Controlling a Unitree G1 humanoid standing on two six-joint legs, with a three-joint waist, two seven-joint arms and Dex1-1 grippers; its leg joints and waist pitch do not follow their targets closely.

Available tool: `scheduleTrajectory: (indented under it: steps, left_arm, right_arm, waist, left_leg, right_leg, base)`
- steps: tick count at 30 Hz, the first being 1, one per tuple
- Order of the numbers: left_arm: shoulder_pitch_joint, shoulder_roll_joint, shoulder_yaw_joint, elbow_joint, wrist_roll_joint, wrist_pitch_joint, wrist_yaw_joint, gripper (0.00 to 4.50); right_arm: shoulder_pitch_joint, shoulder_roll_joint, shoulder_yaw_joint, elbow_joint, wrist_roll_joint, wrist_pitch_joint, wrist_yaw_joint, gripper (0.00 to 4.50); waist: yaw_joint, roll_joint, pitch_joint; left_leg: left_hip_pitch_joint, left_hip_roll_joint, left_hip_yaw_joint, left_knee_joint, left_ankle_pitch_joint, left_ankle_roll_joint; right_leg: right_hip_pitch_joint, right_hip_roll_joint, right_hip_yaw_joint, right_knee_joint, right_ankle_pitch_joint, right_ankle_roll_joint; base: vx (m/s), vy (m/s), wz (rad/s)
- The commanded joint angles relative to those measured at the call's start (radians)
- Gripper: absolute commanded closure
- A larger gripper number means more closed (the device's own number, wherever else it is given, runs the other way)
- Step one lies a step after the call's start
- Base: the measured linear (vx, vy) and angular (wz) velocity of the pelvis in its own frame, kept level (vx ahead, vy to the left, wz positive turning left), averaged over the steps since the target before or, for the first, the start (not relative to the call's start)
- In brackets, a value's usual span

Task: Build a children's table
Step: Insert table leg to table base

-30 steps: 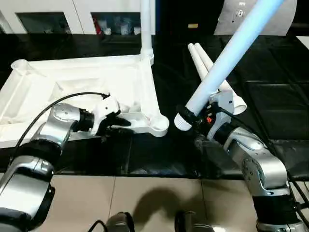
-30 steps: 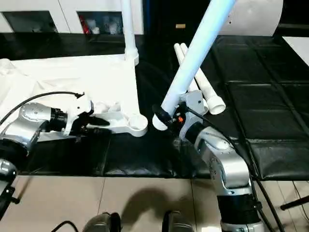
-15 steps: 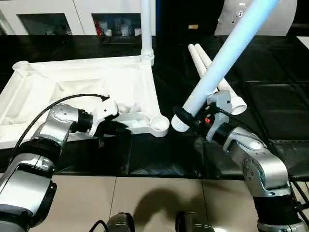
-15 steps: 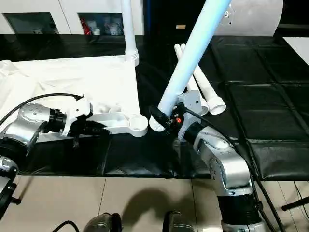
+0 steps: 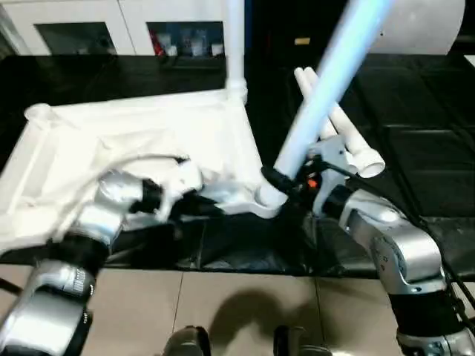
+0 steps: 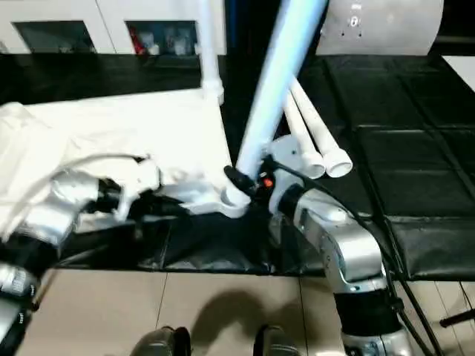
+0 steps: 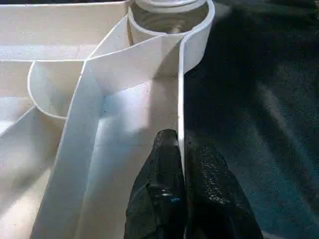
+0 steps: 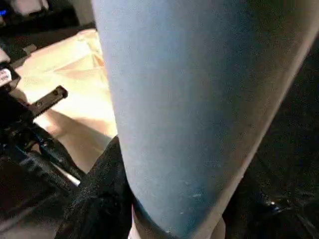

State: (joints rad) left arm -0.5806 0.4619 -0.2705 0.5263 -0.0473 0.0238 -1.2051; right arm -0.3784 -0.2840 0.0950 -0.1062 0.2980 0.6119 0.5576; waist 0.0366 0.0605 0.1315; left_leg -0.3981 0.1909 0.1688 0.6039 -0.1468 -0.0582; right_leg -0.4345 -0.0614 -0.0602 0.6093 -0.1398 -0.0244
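The table top (image 5: pixel 111 148) lies underside up on the black desk (image 5: pixel 415 111); its left portion is blurred in both eye views, and the left forearm hides part of the near rim. One leg (image 5: pixel 236 44) stands upright in the far corner socket, its upper end cut off by the frame. Two spare legs (image 6: pixel 315 141) lie side by side on the desk to the right.

The right hand (image 5: pixel 286 185) grips a tilted leg (image 5: pixel 326 81) near its lower end, which sits at the near corner socket (image 7: pixel 169 20); whether it is seated cannot be determined.

The left wrist view shows the left hand (image 7: pixel 182 159) pinching the thin rim wall, one finger on each side, near that socket.

The right wrist view shows the held leg close up, with a black finger (image 8: pixel 102 194) on each side of it.
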Motion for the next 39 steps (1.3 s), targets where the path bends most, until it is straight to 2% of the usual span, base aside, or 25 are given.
scheduleTrajectory:
  steps: [1,3,6,7,8,11,13,14,19,25,33,39]
  left_arm:
    - [0.019,-0.019,0.016,-0.064,-0.043,0.024,0.01,4.5]
    - [0.025,-0.015,0.02,-0.076,-0.041,0.034,0.014,4.5]
    - [0.034,-0.007,0.022,-0.102,-0.037,0.042,0.019,4.5]
    - [0.043,-0.004,0.028,-0.127,-0.031,0.041,0.036,4.5]
    - [0.043,-0.004,0.028,-0.127,-0.031,0.041,0.036,4.5]
    - [0.07,-0.006,0.038,-0.181,-0.036,0.065,0.06,4.5]
    - [0.081,-0.004,0.036,-0.193,-0.032,0.062,0.065,4.5]
    - [0.081,-0.004,0.036,-0.193,-0.032,0.062,0.065,4.5]
    - [0.086,-0.005,0.041,-0.189,-0.026,0.044,0.089,4.5]
    - [0.096,0.009,0.046,-0.188,-0.019,0.021,0.1,4.5]
    - [0.095,0.012,0.051,-0.191,-0.04,0.014,0.079,4.5]
    - [0.097,0.014,0.033,-0.201,-0.046,0.015,0.05,4.5]
  right_arm:
    - [-0.012,-0.003,0.022,0.002,-0.011,0.021,0.02,2.59]
    - [-0.018,-0.007,0.031,0.011,-0.015,0.018,0.032,2.59]
    - [-0.027,-0.007,0.034,0.017,-0.013,0.018,0.036,2.59]
    - [-0.033,-0.007,0.037,0.021,-0.01,0.02,0.038,2.59]
    - [-0.033,-0.007,0.037,0.021,-0.01,0.02,0.038,2.59]
    - [-0.037,-0.009,0.054,0.029,-0.003,0.03,0.055,2.59]
    - [-0.038,-0.005,0.066,0.038,-0.008,0.029,0.064,2.59]
    - [-0.038,-0.005,0.066,0.038,-0.008,0.029,0.064,2.59]
    - [-0.044,-0.019,0.087,0.06,-0.029,0.029,0.073,2.59]
    - [-0.047,-0.058,0.07,0.044,-0.025,0.058,0.089,2.59]
    - [-0.046,-0.091,0.07,0.042,-0.022,0.074,0.111,2.59]
    - [-0.06,-0.06,0.07,0.109,-0.017,0.052,0.11,2.59]
  waist:
    - [-0.002,-0.016,-0.08]
    - [-0.004,-0.012,-0.079]
    - [-0.007,-0.015,-0.08]
    - [-0.007,-0.013,-0.081]
    - [-0.008,-0.017,-0.083]
    - [-0.006,-0.015,-0.085]
    - [-0.006,-0.011,-0.084]
    - [-0.006,-0.012,-0.084]
    - [-0.009,-0.013,-0.079]
    - [-0.009,-0.016,-0.079]
    - [-0.009,-0.016,-0.082]
    - [-0.011,-0.015,-0.081]
  left_leg:
    - [0.024,0.015,-0.007,-0.065,-0.277,0.029]
    - [0.025,0.014,-0.008,-0.065,-0.279,0.03]
    - [0.026,0.014,-0.009,-0.066,-0.285,0.028]
    - [0.026,0.015,-0.011,-0.067,-0.285,0.029]
    - [0.025,0.017,-0.011,-0.067,-0.279,0.029]
    - [0.019,0.019,-0.009,-0.067,-0.246,0.039]
    - [0.02,0.018,-0.008,-0.067,-0.245,0.042]
    - [0.02,0.018,-0.008,-0.067,-0.247,0.041]
    - [0.023,0.015,-0.008,-0.068,-0.275,0.031]
    - [0.023,0.015,-0.009,-0.068,-0.274,0.034]
    - [0.022,0.015,-0.008,-0.066,-0.255,0.041]
    - [0.023,0.014,-0.008,-0.065,-0.27,0.038]
  right_leg:
    - [0.06,-0.064,0.041,-0.097,-0.475,-0.128]
    - [0.056,-0.063,0.039,-0.101,-0.511,-0.109]
    - [0.053,-0.061,0.037,-0.105,-0.531,-0.09]
    - [0.054,-0.061,0.037,-0.102,-0.519,-0.092]
    - [0.055,-0.062,0.038,-0.099,-0.503,-0.097]
    - [0.056,-0.062,0.041,-0.091,-0.427,-0.125]
    - [0.056,-0.061,0.041,-0.09,-0.416,-0.13]
    - [0.057,-0.061,0.041,-0.09,-0.413,-0.132]
    - [0.054,-0.061,0.039,-0.1,-0.489,-0.105]
    - [0.054,-0.061,0.04,-0.1,-0.499,-0.093]
    - [0.055,-0.059,0.039,-0.097,-0.471,-0.104]
    - [0.053,-0.061,0.038,-0.101,-0.495,-0.103]
  base:
    - [0.0,0.0,0.0]
    - [0.0,0.0,0.0]
    - [0.0,0.0,0.0]
    - [0.0,0.0,0.0]
    - [0.0,0.0,0.0]
    - [0.0,0.0,0.0]
    - [0.0,0.0,0.0]
    - [0.0,0.0,0.0]
    - [0.0,0.0,0.0]
    - [0.0,0.0,0.0]
    - [0.0,0.0,0.0]
    - [0.0,0.0,0.0]
